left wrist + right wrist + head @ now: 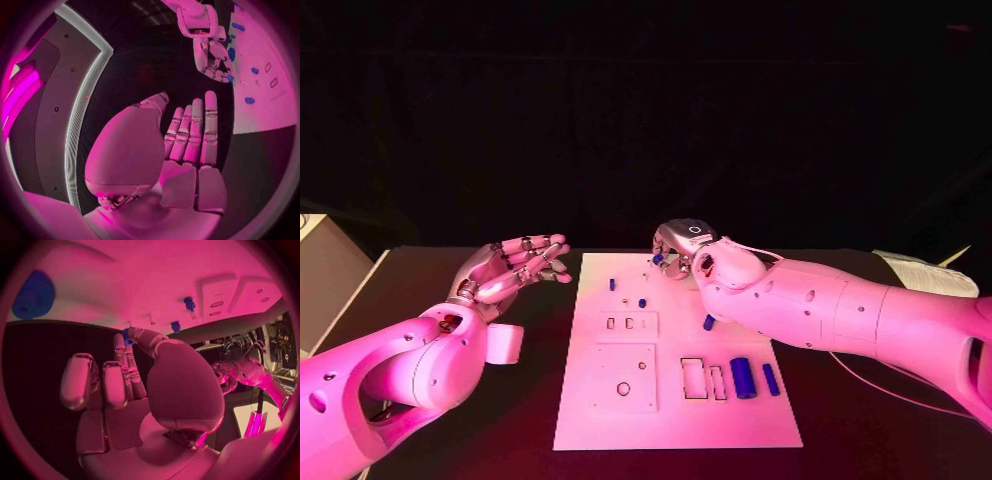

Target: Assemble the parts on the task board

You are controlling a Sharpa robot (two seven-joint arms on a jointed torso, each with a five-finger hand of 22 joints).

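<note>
- I have the right hand [687,250] reaching over the far edge of the white board [678,420], fingers curled down. In the right wrist view a small blue piece [127,335] sits at its fingertips [120,342]; I judge it is pinched there, ready to be set into a slot.
- The head view shows a speck of blue at that hand's fingers too, just off the board's far edge, so the piece is up in the air, not seated yet.
- My left hand [514,264] is parked off the board's left side, turned partly down, fingers partly curled and side by side with nothing in them. I'd say it waits there to stay out of the right arm's way.
- Two small blue pegs [612,284] stand in the board's far half, apparently already in their holes, though they are too small for me to be sure.
- Two larger blue cylinders [743,378] lie near the right edge, just beside the rectangular cut-outs [694,378], handy for a later pick.
- Another blue piece [708,322] lies under the right forearm, partly hidden.
- The pale block by the left wrist is part of my own arm, apart from the board.
</note>
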